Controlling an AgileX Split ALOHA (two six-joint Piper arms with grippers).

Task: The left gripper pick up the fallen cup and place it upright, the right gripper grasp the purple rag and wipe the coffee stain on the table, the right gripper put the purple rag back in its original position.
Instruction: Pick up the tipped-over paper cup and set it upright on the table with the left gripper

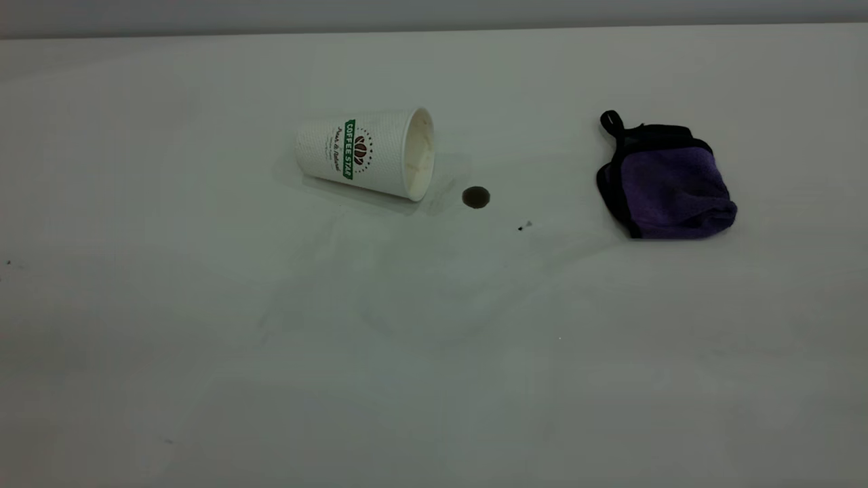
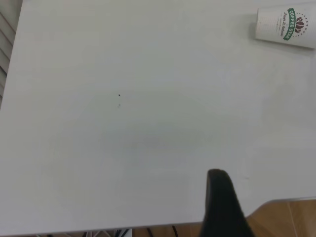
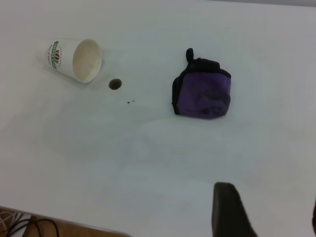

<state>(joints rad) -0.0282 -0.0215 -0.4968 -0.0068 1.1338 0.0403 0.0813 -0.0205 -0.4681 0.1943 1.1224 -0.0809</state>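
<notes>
White and faintly smudged, the surface [image 1: 203, 352] carries everything the task needs, and nothing on it looks handled yet. Taking the cup [image 1: 366, 154] as the landmark: it lies on its side, its open mouth turned toward the coffee stain [image 1: 476, 197], a small dark spot just beside the rim but not touching it. A tiny black speck [image 1: 521, 228] sits a little past the stain, and the purple rag [image 1: 668, 183] lies bunched well apart from the cup on that same side, its black loop pointing to the back edge. Neither arm appears in the exterior view. In the left wrist view only one dark finger of the left pincer [image 2: 223, 205] shows, near the surface's edge, with the cup [image 2: 287, 27] far off in the corner of that view; this pincer is spread open, and nothing appears to be in its hold. The right pincer [image 3: 231, 210] likewise shows one finger, well short of the rag [image 3: 202, 93], its spread unknowable. By my judgement the first step, righting the cup, has not begun; the next move calls for the left pincer to travel across to the cup and close around its wall.
</notes>
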